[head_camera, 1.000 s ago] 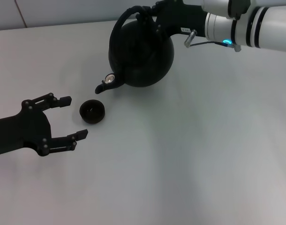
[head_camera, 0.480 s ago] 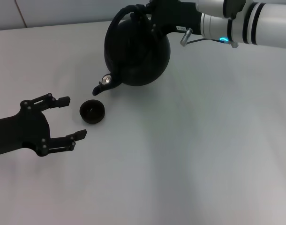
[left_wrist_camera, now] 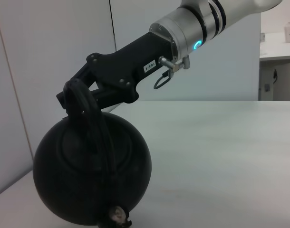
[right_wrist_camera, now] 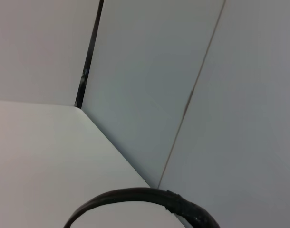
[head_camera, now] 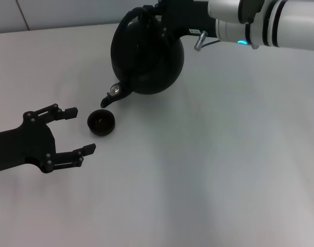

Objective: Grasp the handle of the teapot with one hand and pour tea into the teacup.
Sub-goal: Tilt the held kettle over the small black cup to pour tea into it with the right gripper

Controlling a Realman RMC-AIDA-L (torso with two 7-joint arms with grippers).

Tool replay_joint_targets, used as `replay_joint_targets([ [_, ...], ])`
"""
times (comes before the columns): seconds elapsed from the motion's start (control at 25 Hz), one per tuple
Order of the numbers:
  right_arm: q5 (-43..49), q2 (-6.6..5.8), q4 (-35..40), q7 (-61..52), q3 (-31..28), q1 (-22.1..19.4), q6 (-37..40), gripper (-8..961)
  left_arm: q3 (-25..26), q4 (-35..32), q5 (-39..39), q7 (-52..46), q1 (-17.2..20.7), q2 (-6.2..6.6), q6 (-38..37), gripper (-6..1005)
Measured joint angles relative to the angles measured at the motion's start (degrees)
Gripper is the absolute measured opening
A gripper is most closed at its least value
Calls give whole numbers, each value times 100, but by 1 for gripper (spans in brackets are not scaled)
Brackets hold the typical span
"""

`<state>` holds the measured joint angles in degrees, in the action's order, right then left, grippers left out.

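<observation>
From the head view, the teapot (head_camera: 146,59) hangs tipped forward over the white table (head_camera: 224,164), its short spout (head_camera: 109,96) pointing down toward the teacup (head_camera: 101,122). The spout's tip sits just above and beside the cup's far rim, close but apart from it. The right gripper (head_camera: 162,20) comes in from the right on a white arm and is clamped on the handle (head_camera: 131,18) at the top of the pot. The cup stands upright on the table; its inside looks dark, and I cannot tell whether any tea is in it. No stream shows between spout and cup. The left gripper (head_camera: 74,131) rests low near the table's left side, its two fingers (head_camera: 64,111) spread wide apart, the cup just beyond their tips and untouched.

In the left wrist view, the teapot (left_wrist_camera: 92,173) fills the lower left, round and matte, with the handle (left_wrist_camera: 88,118) arching up over it. The right gripper (left_wrist_camera: 76,97) grips the hoop at its top, the black wrist and white arm slanting away behind. The spout (left_wrist_camera: 117,216) faces this camera at the pot's lower edge.

In the right wrist view, only a curved stretch of the handle (right_wrist_camera: 149,197) shows, against the table (right_wrist_camera: 45,156) and pale wall panels (right_wrist_camera: 149,85).
</observation>
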<state>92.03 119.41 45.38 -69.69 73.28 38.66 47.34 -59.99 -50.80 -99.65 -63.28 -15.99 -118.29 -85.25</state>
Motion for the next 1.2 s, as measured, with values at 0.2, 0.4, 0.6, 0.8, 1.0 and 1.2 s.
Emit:
replay_joint_targets([
  [0.2, 146, 4, 79, 0, 47, 8, -12, 148, 8, 0, 4, 0, 0, 0, -19, 859],
  [0.4, 225, 4, 139, 0, 104, 13, -22, 148, -7, 3, 4, 0, 0, -4, 9, 859],
  [0.6, 356, 4, 266, 0, 144, -3, -44, 148, -13, 9, 6, 5, 0, -9, 22, 859],
  [0.8, 367, 4, 348, 0, 346, -1, -255, 148, -8, 19, 9, 7, -2, -18, 30, 859],
  [1.0, 378, 4, 368, 0, 461, 14, -328, 148, -7, 27, 9, 8, -8, -21, 39, 859],
  [1.2, 378, 4, 432, -1, 468, -10, -309, 147, 19, 66, 9, 9, -15, -12, 40, 859],
])
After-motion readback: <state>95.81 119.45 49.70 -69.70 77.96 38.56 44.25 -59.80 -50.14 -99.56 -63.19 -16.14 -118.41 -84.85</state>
